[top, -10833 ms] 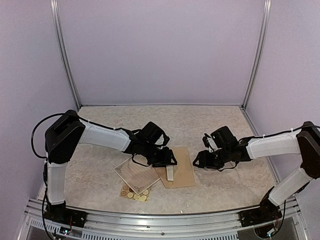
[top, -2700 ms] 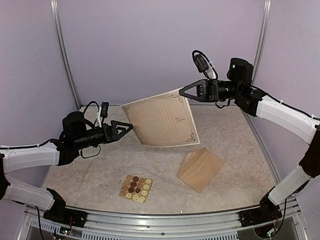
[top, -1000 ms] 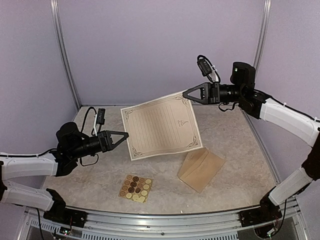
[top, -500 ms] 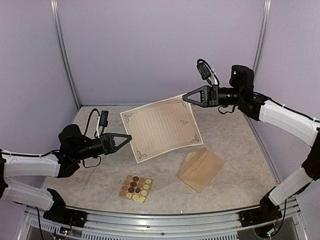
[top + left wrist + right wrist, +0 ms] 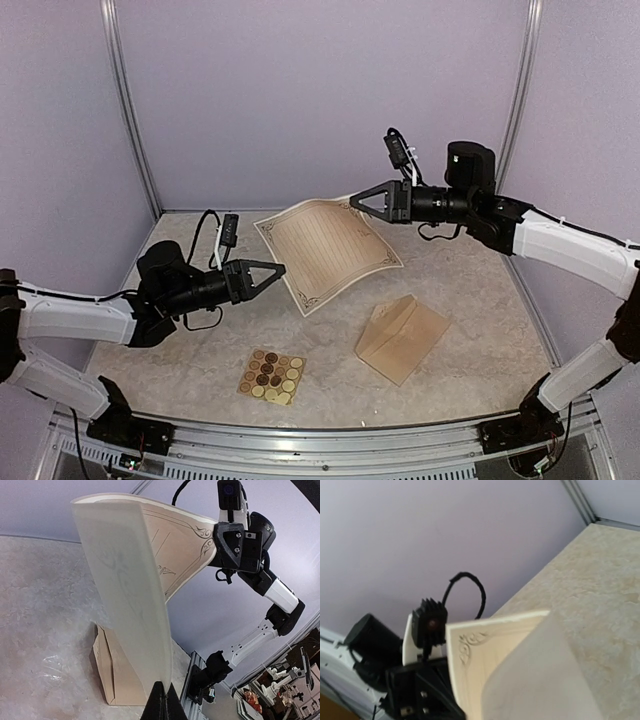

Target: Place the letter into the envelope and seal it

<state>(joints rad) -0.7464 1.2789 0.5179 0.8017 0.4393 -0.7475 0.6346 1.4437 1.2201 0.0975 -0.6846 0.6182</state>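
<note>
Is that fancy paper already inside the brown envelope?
Out. The letter hangs between the left claw and right claw; the envelope lies apart below.

Both arms look alike: the left arm (image 5: 75,318) and the right arm (image 5: 565,243) have smooth white shells over the long links, chunky matt black joint housings between them, and black bases (image 5: 125,430) bolted onto the aluminium rail (image 5: 330,440). At the end farthest from that rail each carries black, triangular, open-framed jaws tapering to a point, and the block behind them is studded with small silver screws (image 5: 236,535). Each wrist bears a small black camera box (image 5: 397,150) with a round lens, fed by a thin black cable (image 5: 464,574).
</note>
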